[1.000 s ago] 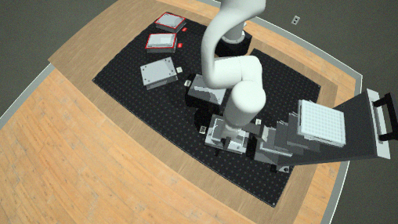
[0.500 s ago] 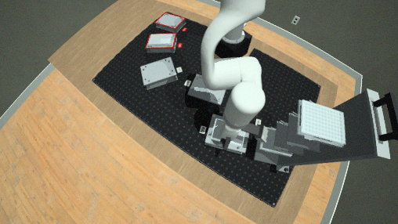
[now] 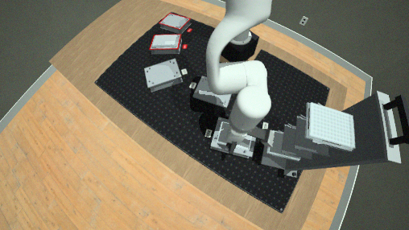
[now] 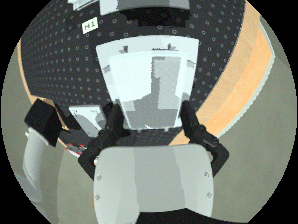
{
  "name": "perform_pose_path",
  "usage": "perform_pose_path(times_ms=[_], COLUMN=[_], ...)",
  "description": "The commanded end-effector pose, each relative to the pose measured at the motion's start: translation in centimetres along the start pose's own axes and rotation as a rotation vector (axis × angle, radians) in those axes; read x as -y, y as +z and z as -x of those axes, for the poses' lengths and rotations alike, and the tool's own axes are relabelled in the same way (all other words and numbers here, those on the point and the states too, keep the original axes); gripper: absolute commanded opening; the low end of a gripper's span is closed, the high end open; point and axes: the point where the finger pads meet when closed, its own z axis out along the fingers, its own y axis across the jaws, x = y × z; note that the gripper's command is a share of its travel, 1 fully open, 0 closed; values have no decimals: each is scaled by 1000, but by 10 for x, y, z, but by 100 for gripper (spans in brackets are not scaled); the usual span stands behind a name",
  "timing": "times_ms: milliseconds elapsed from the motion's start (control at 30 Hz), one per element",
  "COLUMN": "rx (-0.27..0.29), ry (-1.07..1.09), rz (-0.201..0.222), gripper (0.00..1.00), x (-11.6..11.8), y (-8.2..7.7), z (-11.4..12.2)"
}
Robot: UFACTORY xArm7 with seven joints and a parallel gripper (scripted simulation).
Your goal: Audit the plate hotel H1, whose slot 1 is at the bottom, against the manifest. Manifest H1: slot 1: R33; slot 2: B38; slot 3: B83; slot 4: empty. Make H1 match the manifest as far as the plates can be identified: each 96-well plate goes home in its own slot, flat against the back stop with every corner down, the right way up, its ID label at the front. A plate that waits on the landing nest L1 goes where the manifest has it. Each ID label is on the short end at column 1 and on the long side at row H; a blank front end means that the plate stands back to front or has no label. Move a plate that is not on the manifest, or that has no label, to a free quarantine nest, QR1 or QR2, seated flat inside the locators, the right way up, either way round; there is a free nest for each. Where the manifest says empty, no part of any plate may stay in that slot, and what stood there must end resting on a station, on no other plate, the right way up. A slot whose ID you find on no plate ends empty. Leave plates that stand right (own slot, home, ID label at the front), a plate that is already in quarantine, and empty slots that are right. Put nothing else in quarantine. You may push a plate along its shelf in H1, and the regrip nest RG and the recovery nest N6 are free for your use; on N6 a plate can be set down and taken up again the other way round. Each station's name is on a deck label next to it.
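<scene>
Nests come first from the left: 2 red-rimmed nests [image 3: 166, 43] near the far left corner of the mat [image 3: 121, 86], each with a plate in it, then a grey nest [image 3: 163, 74] just toward the middle. At the middle another nest [image 3: 211, 94] lies half hidden under the arm [image 3: 241, 80]. Near the front edge the gripper [image 4: 154, 129] hangs over a nest with a plate [image 4: 148, 86] on it; the fingers stand wide, 1 on each long side, and hold nothing. I can read the label "H1" here.

To do this step well, I think the gripper should go straight down, centred on the plate, and close only when both pads are level with the side walls.

At the right edge stands the hotel [image 3: 290, 142], a white plate [image 3: 331, 125] on its top. It is just beside the gripper, so room on that side is small; the left and front sides look more open for lifting away.
</scene>
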Motion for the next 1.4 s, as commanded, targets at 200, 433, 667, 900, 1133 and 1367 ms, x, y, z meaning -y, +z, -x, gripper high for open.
perform_pose_path(times_ms=[200, 433, 667, 900, 1133, 1367], rx=[-1, -1, -1, -1, -1, -1], ry=[0, 0, 0, 0, 0, 0], rz=[4, 4, 4, 4, 4, 4], gripper=[100, 100, 100, 100, 0, 0], x=[-2, -2, -2, -2, -2, -2], y=[4, 6, 6, 6, 6, 6], z=[0, 0, 0, 0, 0, 0])
